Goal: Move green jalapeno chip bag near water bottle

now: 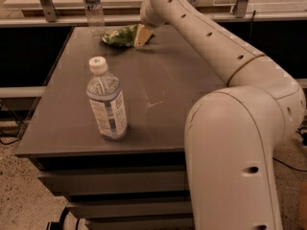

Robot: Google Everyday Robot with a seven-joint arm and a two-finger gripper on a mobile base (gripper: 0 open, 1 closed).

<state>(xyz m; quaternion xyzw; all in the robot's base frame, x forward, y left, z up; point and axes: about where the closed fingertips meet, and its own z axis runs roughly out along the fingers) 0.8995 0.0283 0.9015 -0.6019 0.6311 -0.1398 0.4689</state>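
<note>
The green jalapeno chip bag lies on the far part of the dark table, a little right of the water bottle. That clear ribbed bottle with a dark blue label band stands at the table's back left corner. My gripper reaches down from the long white arm and is open just above the bag's right end, with the bag resting on the tabletop. A short gap separates the bag from the bottle.
A larger bottle with a white cap and pale label stands upright at the front left of the table. My white arm crosses the table's right side. A counter with metal legs runs behind the table.
</note>
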